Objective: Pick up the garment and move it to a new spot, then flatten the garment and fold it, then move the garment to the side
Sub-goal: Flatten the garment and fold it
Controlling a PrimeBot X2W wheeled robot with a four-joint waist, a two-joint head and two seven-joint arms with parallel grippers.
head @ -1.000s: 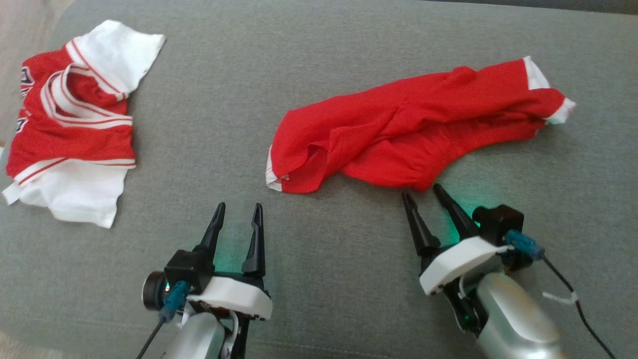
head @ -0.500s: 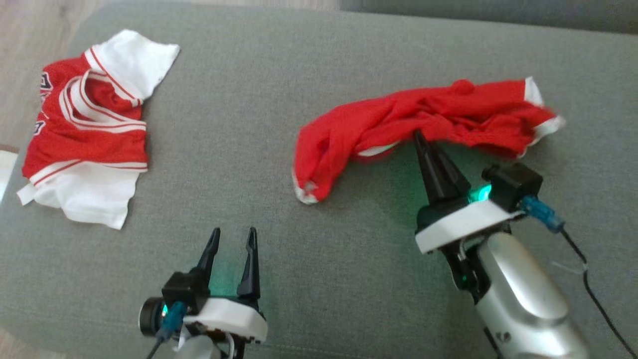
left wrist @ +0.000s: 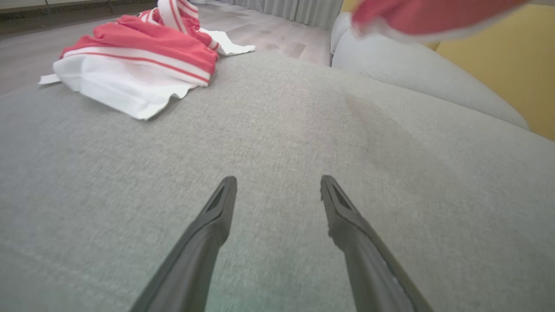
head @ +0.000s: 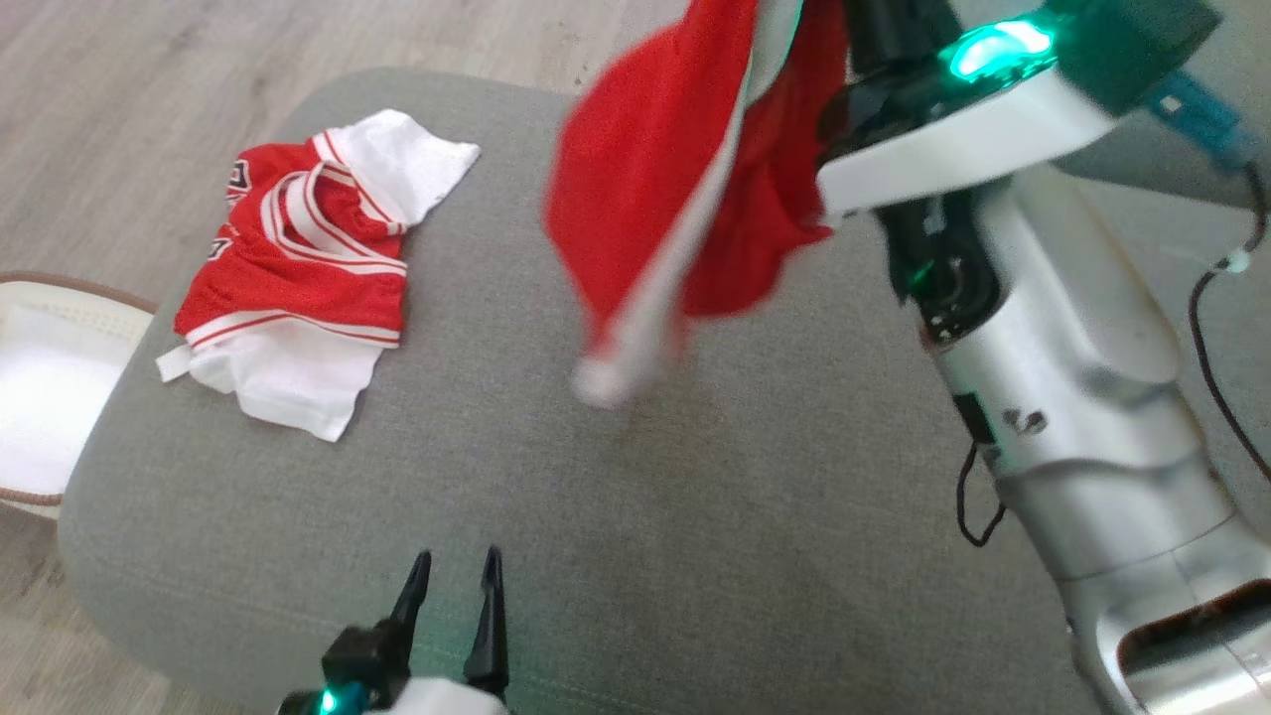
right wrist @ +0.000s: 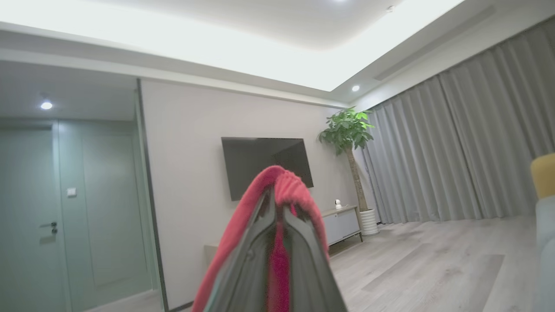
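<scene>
The red garment [head: 645,189] with white trim hangs in the air over the grey cushion [head: 695,516], its lower end blurred well above the fabric. My right gripper [head: 866,25] is raised to the top of the head view and is shut on the garment's upper fold. In the right wrist view the red cloth [right wrist: 284,184] drapes over the closed right gripper [right wrist: 277,206]. My left gripper [head: 455,574] stands open low at the cushion's front edge, with nothing between its fingers [left wrist: 217,216]. The hanging garment [left wrist: 433,17] shows at the top right of the left wrist view.
A second red and white garment [head: 298,288] lies crumpled at the cushion's far left corner [left wrist: 138,56]. A white basket [head: 40,397] stands on the wooden floor left of the cushion. A black cable [head: 1211,338] trails beside my right arm.
My right gripper closed on the red garment and lifted it off the cushion, high into the air. The head camera has shifted, so the whole view moved. The left gripper stayed open.
</scene>
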